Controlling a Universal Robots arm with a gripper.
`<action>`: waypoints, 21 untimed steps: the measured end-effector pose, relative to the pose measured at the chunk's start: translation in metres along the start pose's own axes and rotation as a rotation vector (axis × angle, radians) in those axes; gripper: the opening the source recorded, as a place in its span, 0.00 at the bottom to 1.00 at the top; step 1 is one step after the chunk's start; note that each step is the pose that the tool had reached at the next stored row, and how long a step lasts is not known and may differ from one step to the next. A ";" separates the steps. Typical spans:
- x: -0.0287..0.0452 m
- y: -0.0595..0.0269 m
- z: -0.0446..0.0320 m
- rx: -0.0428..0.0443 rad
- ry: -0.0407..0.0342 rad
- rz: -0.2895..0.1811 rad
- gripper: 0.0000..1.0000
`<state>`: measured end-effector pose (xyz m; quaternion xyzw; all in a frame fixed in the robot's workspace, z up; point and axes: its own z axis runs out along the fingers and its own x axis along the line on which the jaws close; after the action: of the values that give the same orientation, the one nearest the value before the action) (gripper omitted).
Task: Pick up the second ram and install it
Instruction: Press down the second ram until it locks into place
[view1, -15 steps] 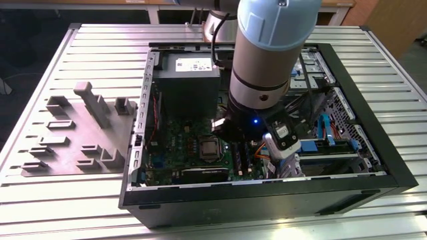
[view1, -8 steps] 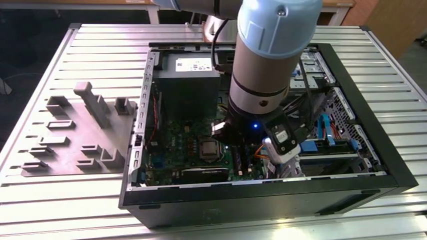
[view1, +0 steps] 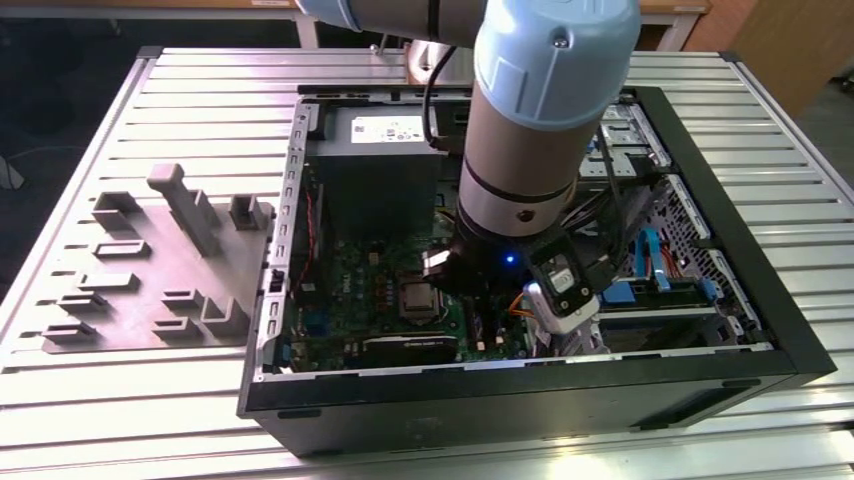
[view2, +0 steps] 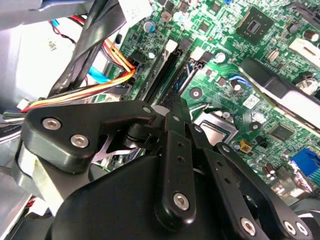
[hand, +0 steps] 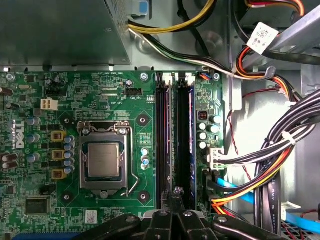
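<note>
Ram stick (hand: 191, 135) seated among the slots.
Hand (hand: 176, 192) hangs over the slot ends, fingertips together, gripping nothing, perhaps to press.

No print clear enough for us to read.

- White logo (hand: 19, 135) silk-screened on the motherboard (hand: 100, 95), in the first wrist view, well apart from the CPU socket (hand: 102, 160).
- Small white header captions (hand: 131, 99) near that socket, too fine for us.
- White barcode sticker (hand: 91, 216) on the board, just beside the socket.
- White barcode tag (hand: 262, 37) on a cable bundle, across the memory slots (hand: 162, 135) from the socket.
- Second wrist view: pale sticker (view2: 251, 101) on the board near the socket (view2: 220, 127), marks on a black chip (view2: 255, 22), both illegible.
- Exterior view: white printed label (view1: 387, 128) on the power supply (view1: 380, 175), well apart from the socket (view1: 420, 297).
</note>
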<state>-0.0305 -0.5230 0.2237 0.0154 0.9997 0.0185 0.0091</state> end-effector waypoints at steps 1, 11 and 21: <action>0.0000 0.0000 0.0000 0.0001 0.0000 0.000 0.10; 0.0001 -0.0002 0.0052 -0.0001 0.0000 0.000 0.10; -0.0001 0.0001 0.0043 -0.0042 -0.0010 0.000 0.10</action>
<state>-0.0304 -0.5227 0.2194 0.0154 0.9996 0.0206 0.0096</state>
